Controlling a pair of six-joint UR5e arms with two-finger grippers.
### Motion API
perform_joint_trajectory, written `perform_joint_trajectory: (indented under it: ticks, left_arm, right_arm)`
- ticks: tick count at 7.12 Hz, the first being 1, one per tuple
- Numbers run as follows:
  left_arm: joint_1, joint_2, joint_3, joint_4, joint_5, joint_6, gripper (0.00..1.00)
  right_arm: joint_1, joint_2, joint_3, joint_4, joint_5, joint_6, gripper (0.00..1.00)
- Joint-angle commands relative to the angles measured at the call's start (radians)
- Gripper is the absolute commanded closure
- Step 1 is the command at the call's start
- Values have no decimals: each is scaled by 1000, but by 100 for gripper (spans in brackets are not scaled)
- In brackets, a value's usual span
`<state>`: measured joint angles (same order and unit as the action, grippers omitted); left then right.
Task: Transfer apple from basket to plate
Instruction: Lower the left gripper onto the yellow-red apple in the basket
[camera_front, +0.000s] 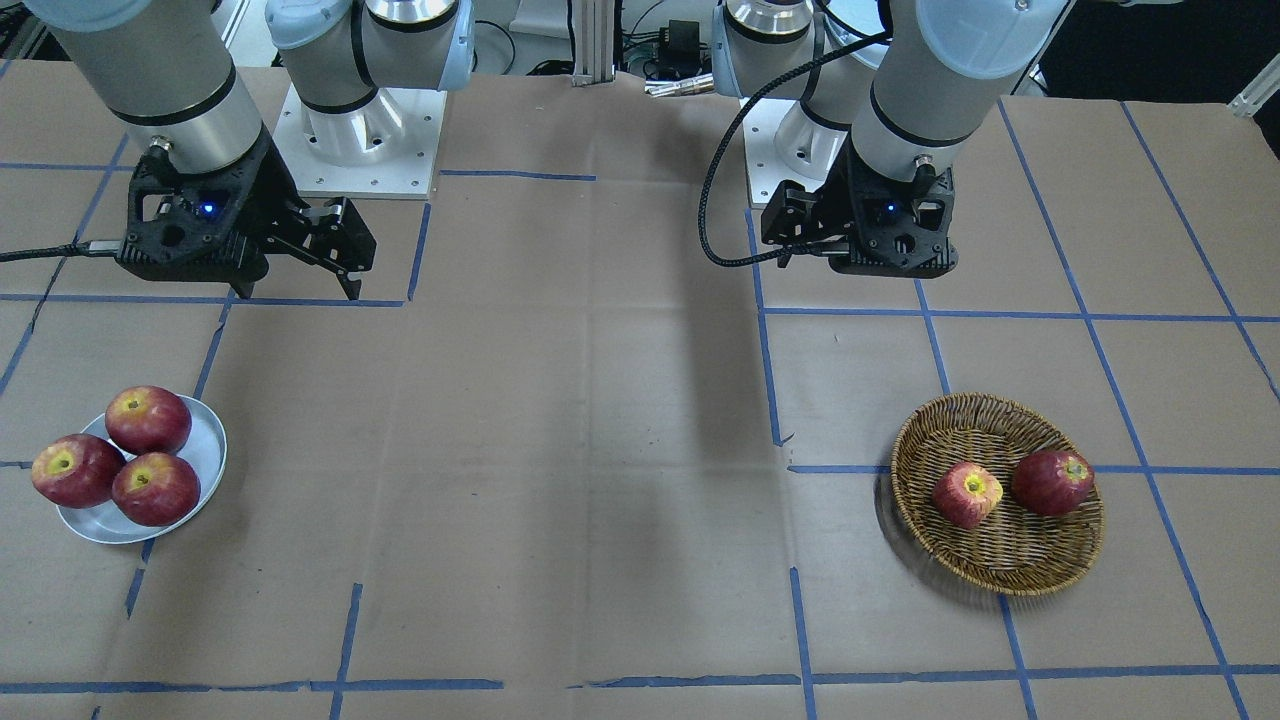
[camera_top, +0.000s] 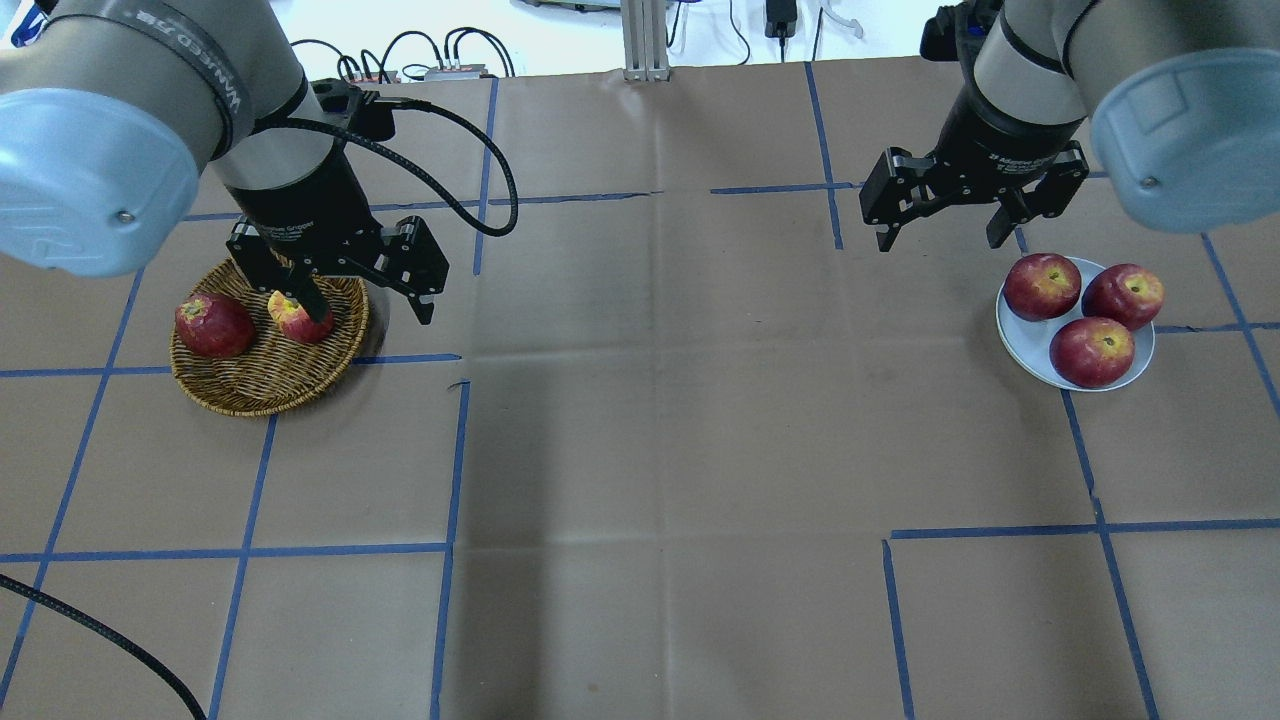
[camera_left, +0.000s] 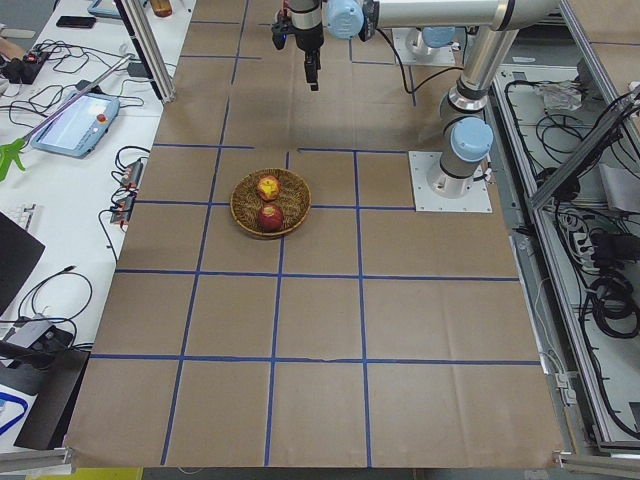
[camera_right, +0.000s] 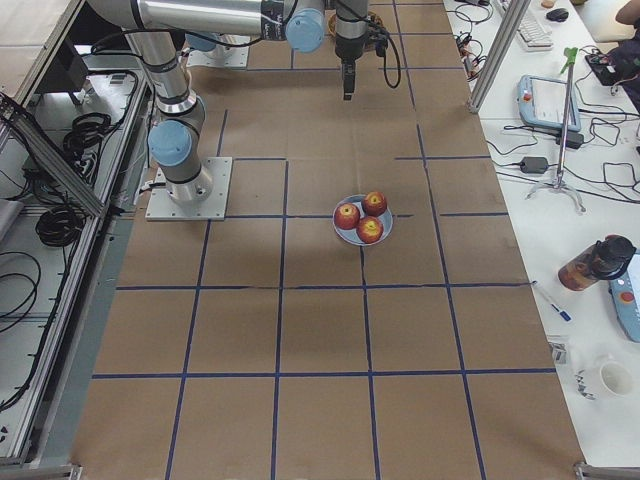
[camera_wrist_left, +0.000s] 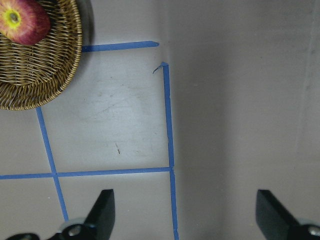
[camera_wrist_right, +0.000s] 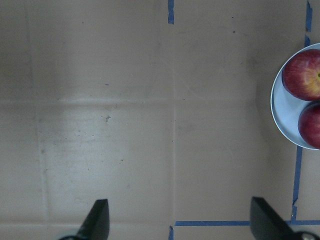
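The streaky orange-red apple with a yellow stem patch lies in the brown wicker basket, next to a dark red apple. In the overhead view the apple is partly hidden behind a finger of my left gripper. That gripper is open and empty, high above the table beside the basket's rim. The left wrist view shows the apple at the top left. My right gripper is open and empty, raised beside the silver-grey plate.
Three glossy red apples fill most of the plate. Blue tape lines cross the brown paper-covered table. Both arm bases stand at the robot's edge of the table.
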<state>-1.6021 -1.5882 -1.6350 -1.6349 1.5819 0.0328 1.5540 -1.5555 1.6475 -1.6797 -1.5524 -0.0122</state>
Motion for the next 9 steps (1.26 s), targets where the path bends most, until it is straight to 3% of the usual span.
perform_joint_trajectory:
  ticks: [1, 3, 5, 7, 9]
  left_arm:
    - [8, 13, -47, 9, 1, 69, 1]
    - [101, 11, -124, 148, 4, 262, 1]
    - [277, -30, -186, 295, 7, 518, 1]
    - [324, -158, -174, 516, 96, 631, 1]
    - [326, -286, -136, 584, 90, 639, 1]
  right_arm:
    - [0, 0, 2, 2, 0, 0, 0]
    - [0, 0, 2, 2, 0, 0, 0]
    - [0, 0, 0, 0, 0, 0, 0]
    - [0, 0, 0, 2, -2, 0, 0]
    - [0, -1, 0, 2, -2, 0, 0]
